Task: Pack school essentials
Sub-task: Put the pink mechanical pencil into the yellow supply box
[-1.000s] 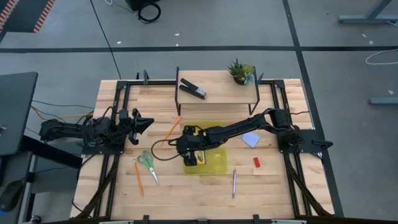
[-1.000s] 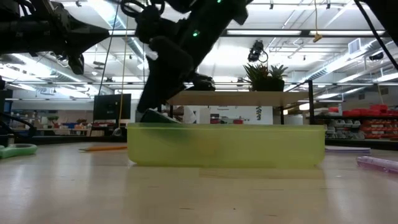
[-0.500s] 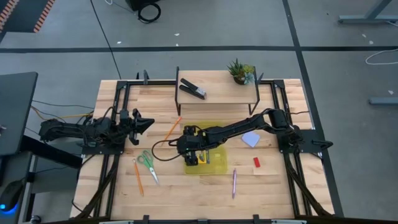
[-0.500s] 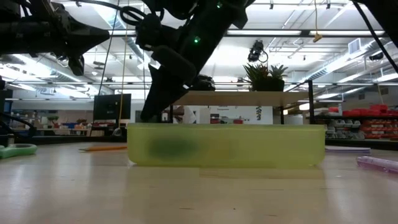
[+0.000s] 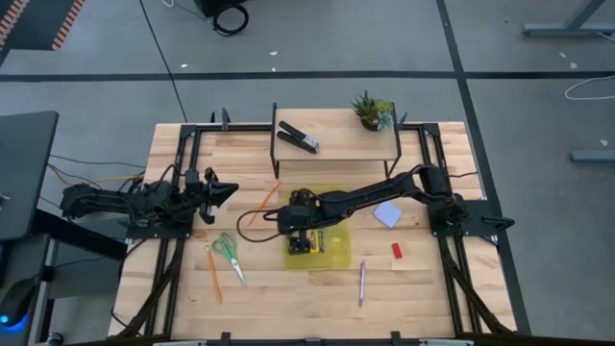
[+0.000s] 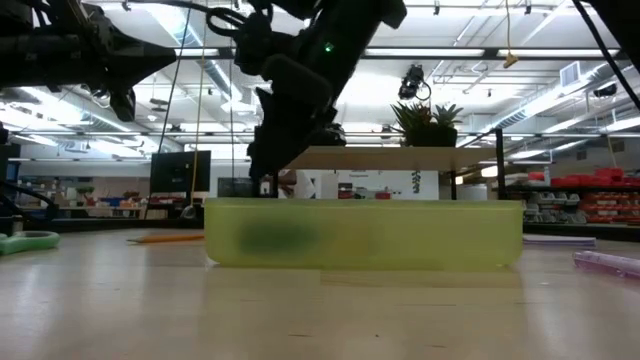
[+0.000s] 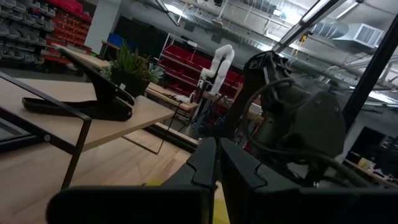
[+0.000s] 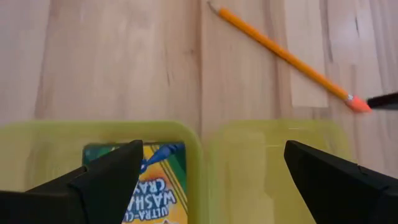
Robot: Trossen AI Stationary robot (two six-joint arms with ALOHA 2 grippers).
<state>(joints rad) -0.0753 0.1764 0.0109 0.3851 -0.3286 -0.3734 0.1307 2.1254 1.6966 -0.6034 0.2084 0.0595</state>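
Observation:
My right gripper (image 5: 294, 219) is open and hangs just above the left part of the yellow-green tray (image 5: 339, 256); in the low view the right gripper (image 6: 268, 165) is clear of the tray's rim. The yellow-green crayon box (image 8: 158, 180) lies flat inside the tray, below and between the spread fingers. One orange pencil (image 8: 280, 53) lies on the table left of the tray. My left gripper (image 5: 223, 189) is shut and waits at the table's left. Scissors (image 5: 229, 254), a second pencil (image 5: 212, 273), the purple pen (image 5: 361, 282), the red eraser (image 5: 396, 250) and the pale blue notepad (image 5: 387, 214) lie on the table.
A low wooden shelf (image 5: 336, 144) stands at the far edge, with the black stapler (image 5: 298, 137) and the potted plant (image 5: 371, 111) on it. Black frame rails run along both table sides. Bare wood lies near the front edge.
My right gripper has drawn a little toward the far edge. The crayon box that it carried now lies in the tray, left behind as the gripper moved away.

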